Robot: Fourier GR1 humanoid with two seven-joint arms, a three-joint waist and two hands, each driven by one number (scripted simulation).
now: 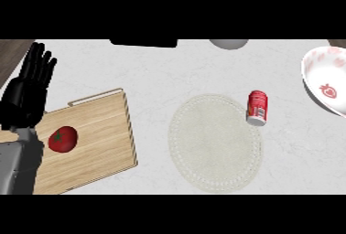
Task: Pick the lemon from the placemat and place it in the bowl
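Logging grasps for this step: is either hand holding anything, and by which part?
Nothing is held. The left hand rests open at the left edge; the right hand is out of view.

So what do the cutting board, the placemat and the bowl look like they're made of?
The cutting board looks like light wood, matte, with visible grain streaks. The placemat seems woven cloth or fibre, off-white, with a lacy textured edge. The bowl looks like glossy glazed ceramic, white with red prints, though plastic is possible.

Pretty even, bright light all over the counter [202,68], no glare anywhere. Shadows are soft and thin, just a faint dark edge along the board's [94,137] right side. Everything looks a bit soft. The bowl [324,82], far right of the board, looks stretched.
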